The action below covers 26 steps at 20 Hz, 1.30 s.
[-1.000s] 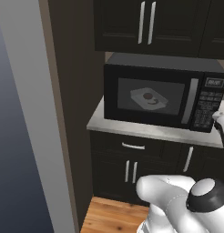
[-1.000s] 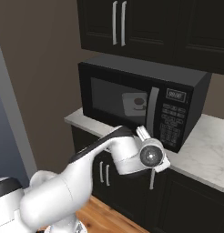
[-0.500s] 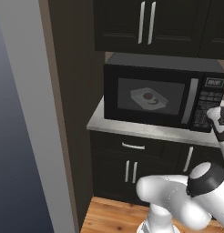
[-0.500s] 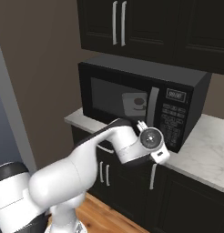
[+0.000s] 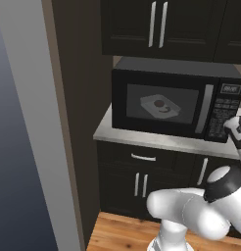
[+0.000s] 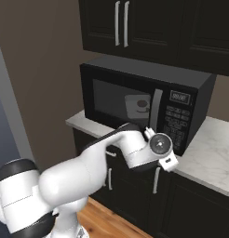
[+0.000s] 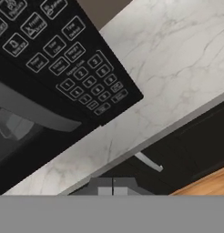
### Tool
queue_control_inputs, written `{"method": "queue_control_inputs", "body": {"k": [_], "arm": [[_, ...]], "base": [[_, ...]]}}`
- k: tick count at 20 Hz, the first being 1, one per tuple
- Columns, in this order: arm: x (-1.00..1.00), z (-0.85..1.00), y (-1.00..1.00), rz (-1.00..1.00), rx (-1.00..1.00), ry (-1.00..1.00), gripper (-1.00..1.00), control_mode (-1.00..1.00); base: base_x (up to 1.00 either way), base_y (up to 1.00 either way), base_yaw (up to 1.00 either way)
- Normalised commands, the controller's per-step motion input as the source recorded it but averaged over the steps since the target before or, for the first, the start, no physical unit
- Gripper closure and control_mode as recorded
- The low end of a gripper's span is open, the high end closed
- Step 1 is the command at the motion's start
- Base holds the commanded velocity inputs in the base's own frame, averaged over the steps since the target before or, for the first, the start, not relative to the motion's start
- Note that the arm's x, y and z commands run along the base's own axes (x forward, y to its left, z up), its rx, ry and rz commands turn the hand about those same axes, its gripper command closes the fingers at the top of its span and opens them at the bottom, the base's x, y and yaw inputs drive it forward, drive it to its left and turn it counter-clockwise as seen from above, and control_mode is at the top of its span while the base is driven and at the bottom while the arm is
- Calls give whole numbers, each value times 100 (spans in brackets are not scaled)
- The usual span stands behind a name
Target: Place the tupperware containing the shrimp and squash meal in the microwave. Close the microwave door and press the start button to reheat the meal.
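Marble counter (image 7: pixel 177 59), dark cabinets (image 5: pixel 156 24)

The keypad panel (image 7: pixel 63 59) of the microwave (image 5: pixel 176 100) carried rows of small white-lettered buttons. In the hand view the lower block held single digits, of which a "2" and a "3" could just be made out (the rest were too blurred to be sure of). The larger buttons above bore two-line word labels that could not be read. The small display (image 6: pixel 180 97) above the keypad showed pale marks, illegible in both base views. No brand name could be read.
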Motion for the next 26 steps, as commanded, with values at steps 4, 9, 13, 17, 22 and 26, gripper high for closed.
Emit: {"method": "queue_control_inputs", "body": {"k": [4, 9, 13, 17, 22, 26], "arm": [[12, -20, -4, 0, 0, 0, 100, -100], [8, 0, -18, 0, 0, 0, 100, -100], [9, 0, -17, 1, 0, 1, 100, -100], [14, -9, -5, 2, 0, 2, 100, -100], [19, -19, 0, 3, 0, 0, 100, -100], [17, -15, 0, 2, 0, 0, 100, -100]], "base": [[0, 0, 0], [0, 0, 0], [0, 0, 0], [0, 0, 0], [0, 0, 0], [0, 0, 0]]}}
